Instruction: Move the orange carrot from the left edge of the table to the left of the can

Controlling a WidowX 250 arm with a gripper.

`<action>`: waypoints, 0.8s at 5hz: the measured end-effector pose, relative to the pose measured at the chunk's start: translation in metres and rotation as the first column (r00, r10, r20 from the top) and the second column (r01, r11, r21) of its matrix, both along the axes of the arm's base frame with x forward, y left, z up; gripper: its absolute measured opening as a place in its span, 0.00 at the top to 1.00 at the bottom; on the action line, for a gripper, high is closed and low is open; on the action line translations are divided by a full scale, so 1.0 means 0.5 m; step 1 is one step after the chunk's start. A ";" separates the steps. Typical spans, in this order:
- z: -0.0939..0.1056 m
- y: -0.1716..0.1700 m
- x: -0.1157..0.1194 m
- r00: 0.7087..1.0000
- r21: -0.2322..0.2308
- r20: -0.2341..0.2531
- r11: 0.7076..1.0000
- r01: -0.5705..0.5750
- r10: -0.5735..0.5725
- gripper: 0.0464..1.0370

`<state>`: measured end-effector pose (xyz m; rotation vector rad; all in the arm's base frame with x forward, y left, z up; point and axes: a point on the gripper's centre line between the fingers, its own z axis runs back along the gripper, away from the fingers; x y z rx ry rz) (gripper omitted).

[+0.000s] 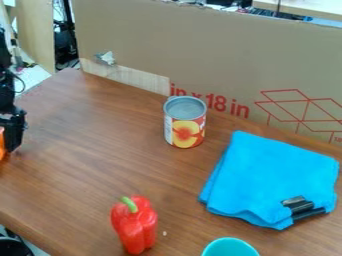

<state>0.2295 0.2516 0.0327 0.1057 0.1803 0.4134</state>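
Your gripper is at left view edge by orange object, well apart from can. Can't tell jaw state.

Table: brown wood grain, soft sheen | beyond far edge: upright cardboard panel, red print, pale taped strip | past far-left corner: light wooden upright, dark cables, perhaps equipment | behind panel: pale surface, clutter
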 end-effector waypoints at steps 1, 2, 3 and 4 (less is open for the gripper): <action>-0.013 0.002 0.000 1.000 -0.014 -0.019 1.000 -0.016 0.016 0.10; -0.012 0.003 -0.001 1.000 -0.016 -0.021 1.000 -0.011 0.010 0.39; -0.004 -0.008 0.014 1.000 -0.065 0.009 0.998 -0.005 0.006 0.48; 0.010 -0.017 0.036 0.998 -0.105 0.050 0.994 -0.023 0.029 0.48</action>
